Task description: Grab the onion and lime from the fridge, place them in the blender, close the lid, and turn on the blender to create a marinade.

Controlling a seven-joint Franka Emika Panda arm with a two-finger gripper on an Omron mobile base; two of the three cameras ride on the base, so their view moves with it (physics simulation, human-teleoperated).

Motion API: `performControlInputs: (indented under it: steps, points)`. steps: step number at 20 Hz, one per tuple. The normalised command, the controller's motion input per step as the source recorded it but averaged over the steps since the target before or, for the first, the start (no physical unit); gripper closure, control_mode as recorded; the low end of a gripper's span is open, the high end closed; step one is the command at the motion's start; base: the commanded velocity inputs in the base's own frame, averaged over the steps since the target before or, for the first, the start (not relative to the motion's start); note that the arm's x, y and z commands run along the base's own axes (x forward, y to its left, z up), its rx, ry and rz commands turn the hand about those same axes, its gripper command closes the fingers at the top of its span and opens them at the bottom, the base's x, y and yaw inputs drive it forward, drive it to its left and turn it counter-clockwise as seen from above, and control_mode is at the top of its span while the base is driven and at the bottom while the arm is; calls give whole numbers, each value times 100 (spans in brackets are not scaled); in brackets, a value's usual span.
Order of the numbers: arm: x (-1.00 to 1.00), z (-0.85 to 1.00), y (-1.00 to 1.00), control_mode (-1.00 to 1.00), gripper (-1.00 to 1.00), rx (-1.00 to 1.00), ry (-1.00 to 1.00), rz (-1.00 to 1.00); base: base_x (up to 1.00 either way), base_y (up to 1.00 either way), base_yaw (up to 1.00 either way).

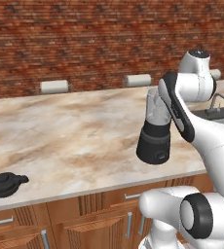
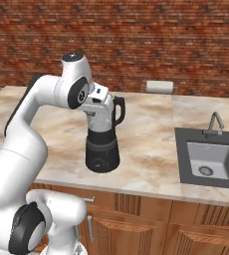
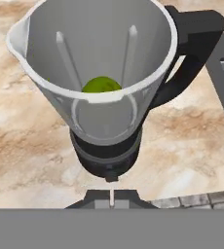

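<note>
Jaws together, empty, above open blender [image 3: 104,97]; lime [image 3: 101,84] inside jar; lid [image 1: 7,184] far off on surface [image 1: 75,136].

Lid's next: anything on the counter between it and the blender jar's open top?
Nothing visible. The lid lies at the counter's front left edge; bare marble runs from it to the blender. The jar's mouth is open, the lime inside, the hand above it.
</note>
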Motion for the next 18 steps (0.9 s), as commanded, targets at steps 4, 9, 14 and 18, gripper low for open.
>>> performControlInputs:
  steps: [4,9,14,18]
  points:
    - [49,0,0,-100,100,0,1,0,0,0,0]
    - [53,15,0,-100,100,0,0,0,0,0,0]
    - [22,10,0,-100,100,0,0,0,0,0,0]
    - [-7,8,5,-100,-100,0,0,0,0,0,0]
